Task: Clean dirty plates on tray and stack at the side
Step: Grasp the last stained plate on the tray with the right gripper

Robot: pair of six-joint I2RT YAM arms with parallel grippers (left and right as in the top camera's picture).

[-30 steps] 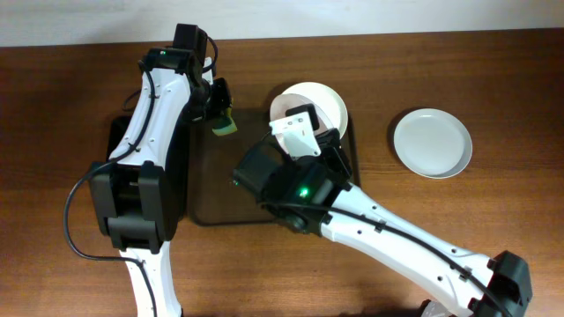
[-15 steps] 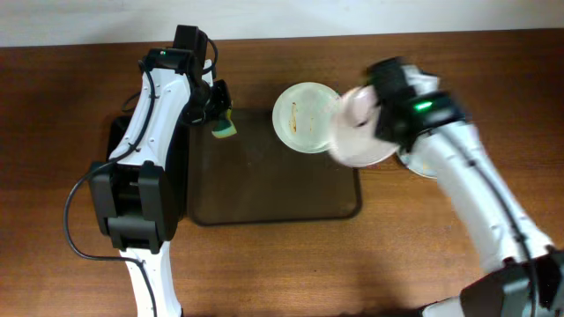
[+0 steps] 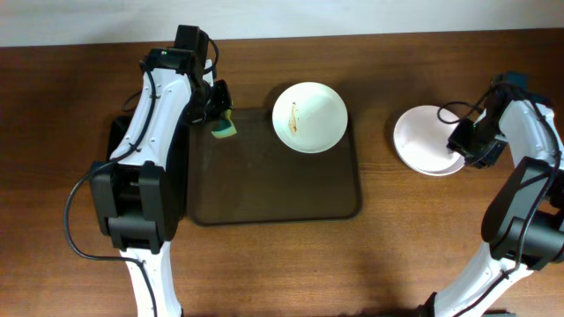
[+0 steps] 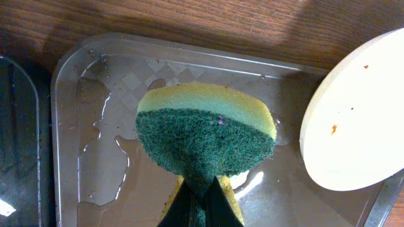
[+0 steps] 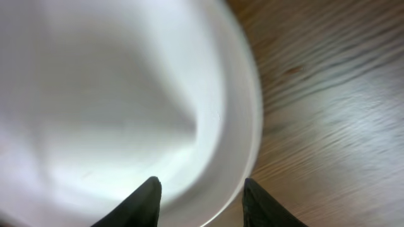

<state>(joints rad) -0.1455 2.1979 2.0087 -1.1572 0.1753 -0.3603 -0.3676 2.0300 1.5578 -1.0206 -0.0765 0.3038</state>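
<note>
A white plate [image 3: 309,116] with small orange-brown smears lies at the far right end of the dark brown tray [image 3: 273,189]; it also shows in the left wrist view [image 4: 360,120]. My left gripper [image 3: 218,104] [image 4: 202,186] is shut on a yellow-and-green sponge [image 3: 226,129] [image 4: 205,132], held over the tray's wet far left corner [image 4: 95,126]. White plates [image 3: 425,141] lie on the table right of the tray, seemingly one on another. My right gripper [image 3: 464,145] [image 5: 202,202] is open, its fingers either side of the plate rim [image 5: 126,107].
A black bin [image 3: 115,163] stands left of the tray, partly under the left arm; its edge shows in the left wrist view [image 4: 19,139]. Water pools on the tray floor. Bare wooden table lies around the tray and plates.
My right arm lifted a plate off the tray, carried it right and set it on the plate at the side, then opened. The smeared plate beneath is now uncovered. The left arm has not moved.
</note>
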